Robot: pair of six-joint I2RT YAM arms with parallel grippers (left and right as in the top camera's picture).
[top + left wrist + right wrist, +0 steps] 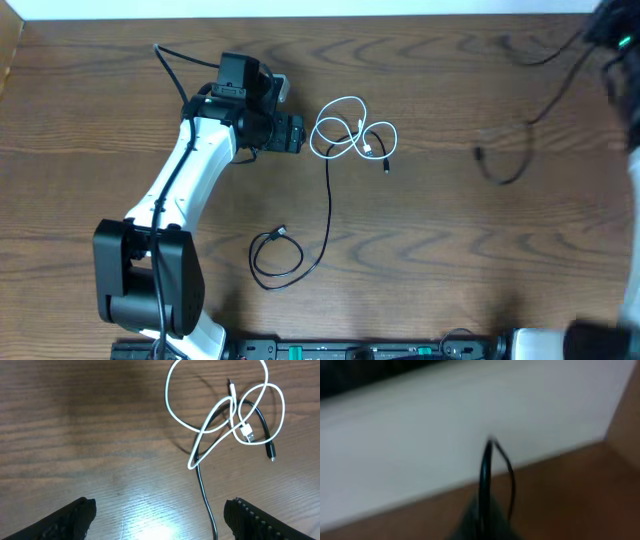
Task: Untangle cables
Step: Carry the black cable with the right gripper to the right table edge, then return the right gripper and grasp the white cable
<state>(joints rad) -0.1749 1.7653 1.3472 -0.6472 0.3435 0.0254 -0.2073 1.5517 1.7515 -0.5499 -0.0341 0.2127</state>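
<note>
While my left claw (160, 517) hangs with fingers apart, item: white cable (246, 433), looped just ahead, crossed over a black cable (204, 494). Right claw (477, 520): blurred, cannot tell.

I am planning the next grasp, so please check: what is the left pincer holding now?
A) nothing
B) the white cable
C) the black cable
A: the left pincer is open and empty; the white cable and the black cable lie untouched ahead of it.
</note>
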